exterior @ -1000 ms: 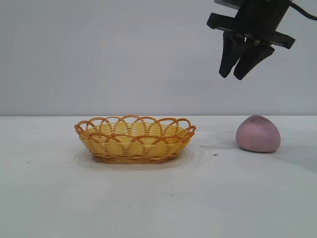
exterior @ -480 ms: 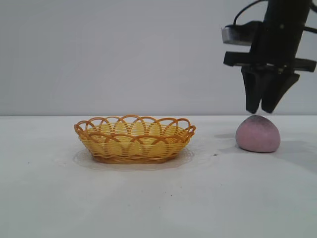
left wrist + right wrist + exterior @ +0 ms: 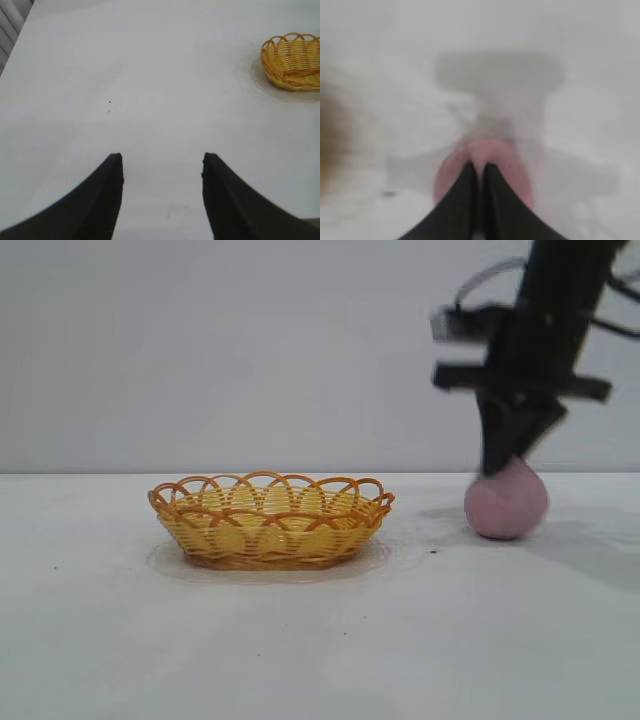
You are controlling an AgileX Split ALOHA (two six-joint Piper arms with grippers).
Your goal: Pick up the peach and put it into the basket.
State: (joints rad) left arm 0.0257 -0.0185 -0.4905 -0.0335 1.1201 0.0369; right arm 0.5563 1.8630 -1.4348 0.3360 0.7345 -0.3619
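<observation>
The pink-mauve peach [image 3: 506, 508] lies on the white table at the right. My right gripper [image 3: 503, 466] has closed on it; its dark fingers stand nearly together with the tips pinching the peach's upper part. In the right wrist view the peach [image 3: 516, 172] shows behind the two close fingertips of the right gripper [image 3: 480, 166]. The yellow wicker basket [image 3: 270, 523] stands empty at the table's middle, apart from the peach. My left gripper [image 3: 161, 159] is open over bare table, with the basket [image 3: 292, 62] farther off.
The white table [image 3: 320, 640] runs to a plain grey wall behind. A small dark speck [image 3: 432, 551] lies between basket and peach.
My right gripper has come down from high above onto the peach's top. The peach has shifted a little to the left and looks tilted.
</observation>
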